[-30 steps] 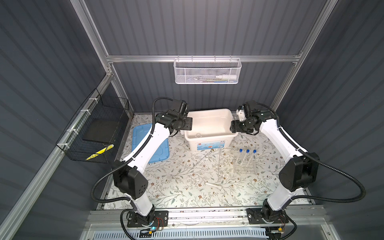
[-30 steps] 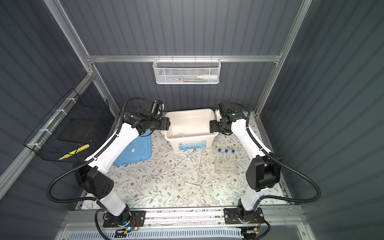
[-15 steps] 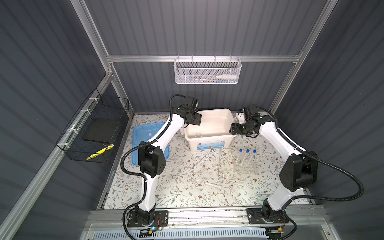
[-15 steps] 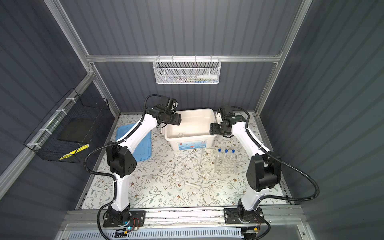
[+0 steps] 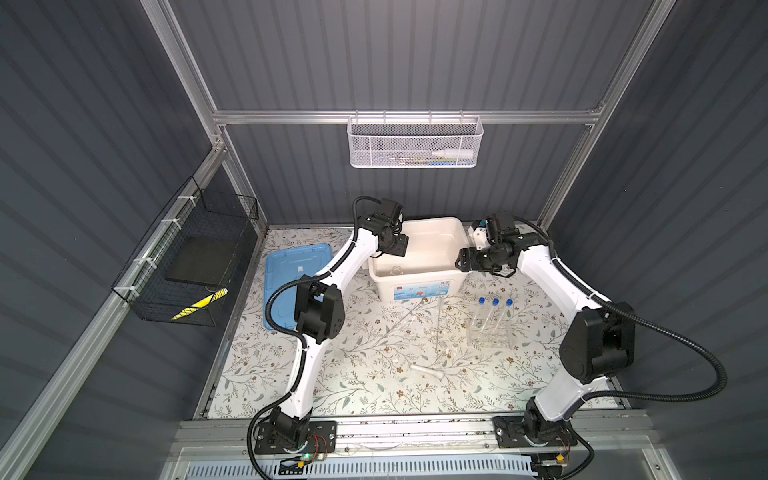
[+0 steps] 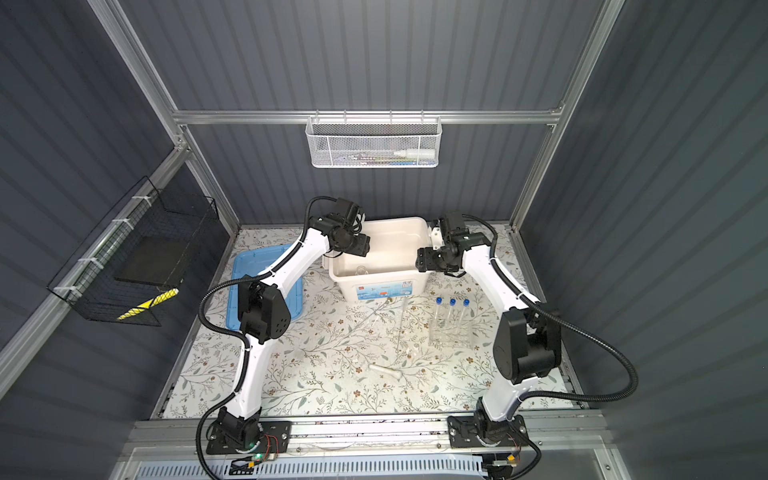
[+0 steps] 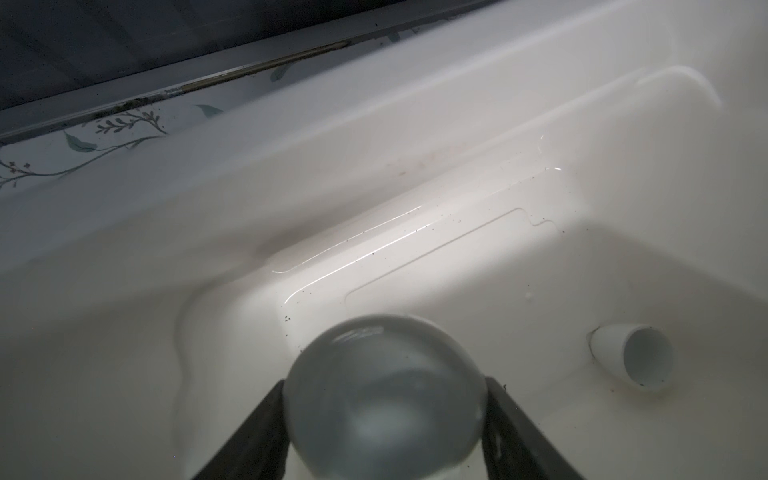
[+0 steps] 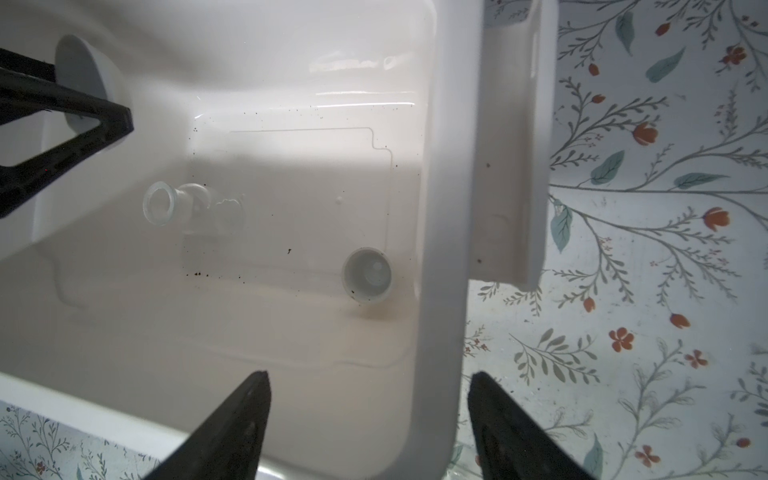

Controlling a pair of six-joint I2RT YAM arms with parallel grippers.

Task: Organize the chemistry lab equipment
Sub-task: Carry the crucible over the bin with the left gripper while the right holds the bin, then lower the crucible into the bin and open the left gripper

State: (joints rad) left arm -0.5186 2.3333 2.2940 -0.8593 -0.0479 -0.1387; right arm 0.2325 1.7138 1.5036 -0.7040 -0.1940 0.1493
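**A:** What has the left claw got?

**B:** The left claw (image 7: pixel 384 384) is pinching a small white bowl (image 7: pixel 382 361) between its two fingers. It holds the bowl inside the white tub (image 7: pixel 457 208), close to one end wall.

**A:** And the right claw?

**B:** The right claw (image 8: pixel 370 376) is spread. One finger is inside the tub and one outside, with the tub's right-hand wall between them. The inner finger stands clear of that wall.

**A:** What else is in the tub?

**B:** A second small white bowl (image 8: pixel 368 272) stands upright on the floor, near the wall. A small clear beaker (image 8: pixel 193 208) also stands upright, apart from that bowl.

**A:** And outside it?

**B:** In both top views the tub stands at the back of the flowered tabletop (image 5: pixel 365 386), and its blue lid (image 5: pixel 291 266) lies flat to the left. In front, to the right, three blue-capped test tubes (image 5: pixel 494 309) stand upright in the clear rack (image 5: pixel 488 338). Two thin rods (image 5: pixel 439 328) lie beside the rack. The white pestle (image 5: pixel 428 370) lies nearer the front edge, apart from them.
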